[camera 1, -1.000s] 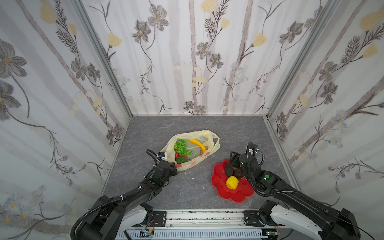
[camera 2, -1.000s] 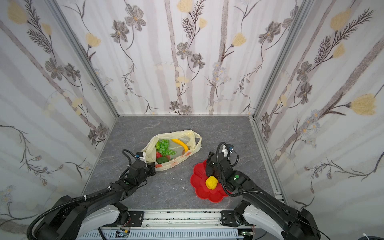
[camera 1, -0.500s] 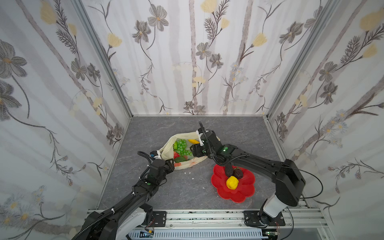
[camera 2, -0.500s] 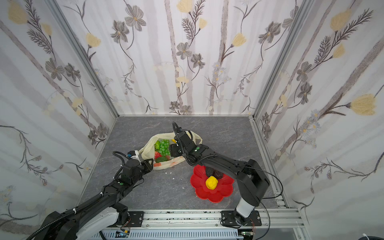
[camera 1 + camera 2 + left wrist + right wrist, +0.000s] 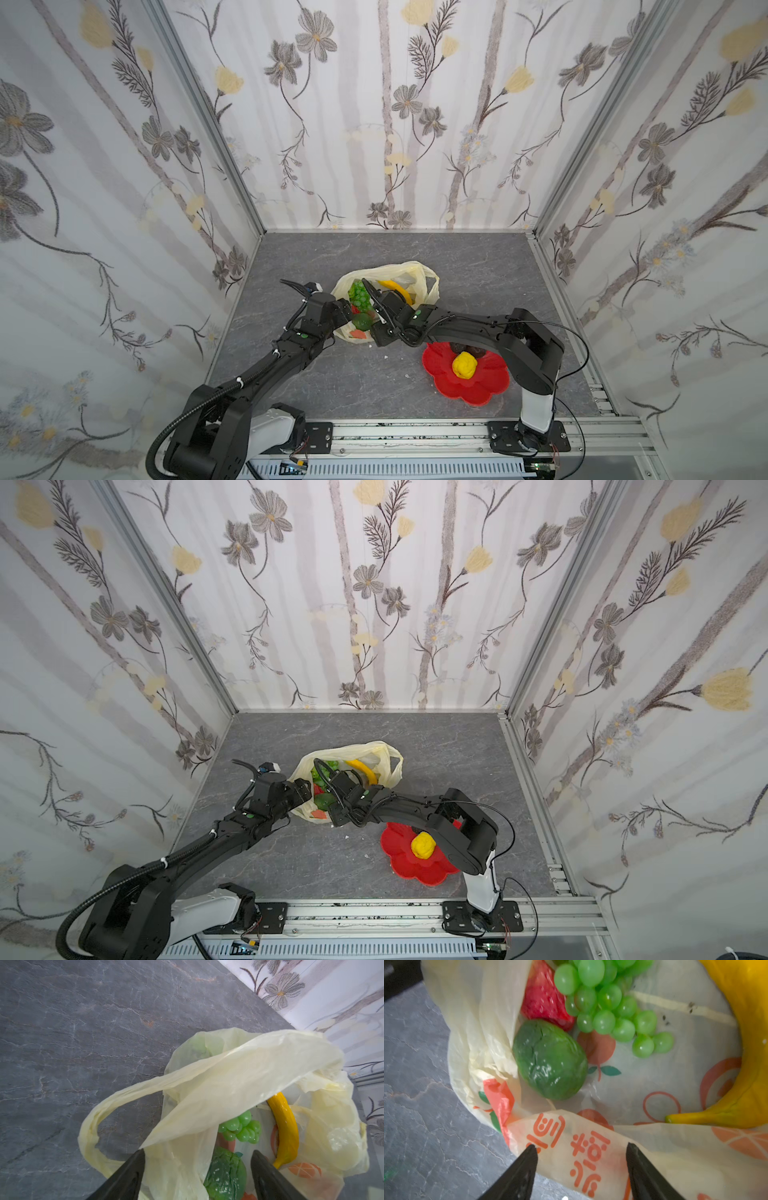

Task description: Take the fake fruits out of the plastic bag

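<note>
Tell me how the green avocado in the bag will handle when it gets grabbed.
The green avocado looks glossy, so it may slip under a squeeze. Its rounded egg shape suggests that a nudge would roll it rather than slide it. It lies against the crumpled wall of the plastic bag, so loose film could get pinched with it.

The banana (image 5: 745, 1043) runs out of the right wrist view; bag (image 5: 239, 1076) film covers part of the grapes (image 5: 243, 1130).
</note>
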You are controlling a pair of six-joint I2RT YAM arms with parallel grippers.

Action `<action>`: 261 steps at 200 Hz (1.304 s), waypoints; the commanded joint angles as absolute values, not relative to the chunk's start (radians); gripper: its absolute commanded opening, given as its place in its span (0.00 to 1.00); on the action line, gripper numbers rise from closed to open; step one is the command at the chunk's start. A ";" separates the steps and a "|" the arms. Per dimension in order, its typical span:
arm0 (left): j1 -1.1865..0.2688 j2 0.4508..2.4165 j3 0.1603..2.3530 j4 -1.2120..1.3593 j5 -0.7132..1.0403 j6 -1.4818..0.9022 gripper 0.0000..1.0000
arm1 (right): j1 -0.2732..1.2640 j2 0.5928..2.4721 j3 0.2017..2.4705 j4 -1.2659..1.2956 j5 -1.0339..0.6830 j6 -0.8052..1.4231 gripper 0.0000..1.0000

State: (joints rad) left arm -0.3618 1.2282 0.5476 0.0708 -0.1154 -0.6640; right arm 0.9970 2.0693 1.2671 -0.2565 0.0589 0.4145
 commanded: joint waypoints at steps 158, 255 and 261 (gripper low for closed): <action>-0.329 1.305 0.436 0.240 -0.156 -0.647 0.19 | 0.992 2.159 1.518 -0.327 0.012 0.330 0.68; -0.325 1.262 0.400 0.278 -0.143 -0.627 0.13 | 0.968 2.329 1.722 -0.464 0.022 0.217 0.68; -0.325 1.262 0.400 0.279 -0.142 -0.626 0.13 | 0.969 2.338 1.733 -0.469 0.020 0.215 0.68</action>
State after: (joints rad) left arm -0.3271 1.2667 0.4034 0.2436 -0.1421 -0.6323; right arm 0.9676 2.3058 1.6955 -0.4393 0.0109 0.2508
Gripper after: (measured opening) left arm 0.134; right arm 0.684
